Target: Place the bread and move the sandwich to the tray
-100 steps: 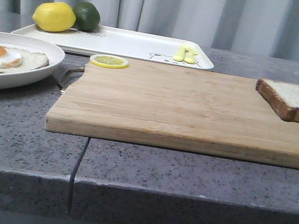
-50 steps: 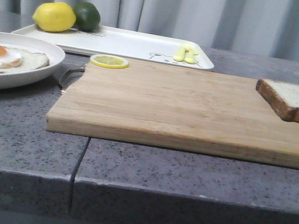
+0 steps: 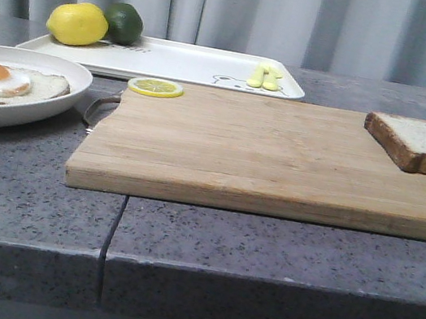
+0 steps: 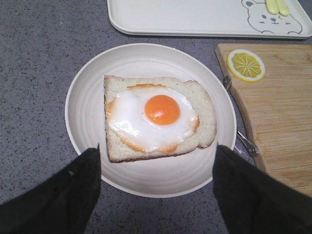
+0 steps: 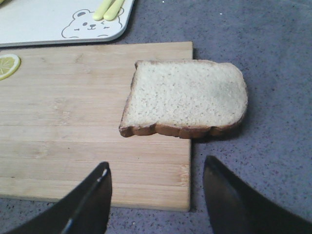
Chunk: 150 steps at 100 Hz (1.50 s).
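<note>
Altogether: one bread [image 5: 185,97], one sandwich [image 4: 158,117], one tray [image 3: 172,61].

the bread [image 5: 185,100] lies flat at the corner of the wooden cutting board [image 5: 73,126], part of it hanging past the board's edge over the grey speckled desk [image 5: 273,58]. the right gripper [image 5: 157,195] hovers above with its dark fingers [image 5: 90,202] spread wide. a lemon slice [image 5: 7,66] rests on the board, near the white tray [image 5: 44,22] with its bear drawing.
</note>
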### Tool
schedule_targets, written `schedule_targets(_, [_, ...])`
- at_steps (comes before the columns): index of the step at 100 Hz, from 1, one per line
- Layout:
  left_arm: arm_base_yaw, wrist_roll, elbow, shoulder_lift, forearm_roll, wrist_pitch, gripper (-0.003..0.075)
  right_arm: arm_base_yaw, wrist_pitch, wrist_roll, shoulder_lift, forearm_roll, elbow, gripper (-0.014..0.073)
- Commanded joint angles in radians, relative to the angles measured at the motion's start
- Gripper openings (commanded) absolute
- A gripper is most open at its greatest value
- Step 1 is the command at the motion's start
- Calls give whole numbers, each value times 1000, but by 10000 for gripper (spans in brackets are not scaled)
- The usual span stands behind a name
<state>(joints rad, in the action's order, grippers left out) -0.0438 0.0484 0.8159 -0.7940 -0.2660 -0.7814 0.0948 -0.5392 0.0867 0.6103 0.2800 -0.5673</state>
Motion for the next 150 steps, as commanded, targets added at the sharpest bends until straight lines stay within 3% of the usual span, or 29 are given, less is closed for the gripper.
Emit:
schedule_targets(1, [1,3,36,3,-16,60,459,-5,95,1,4,20,-38,432])
schedule_targets(75, [1,3,36,3,-16,60,459,-7,132,3,5,44,-38,432])
schedule_targets(90, [1,3,36,3,-16,60,459,-61,183,91,26,193,-38,432])
schedule_targets(123, [1,3,36,1,-16,60,459,-328,157,581,207,763,-38,432])
schedule_targets(150, [1,3,36,1,-16,60,459,-433,86,752,360,1071,-38,432])
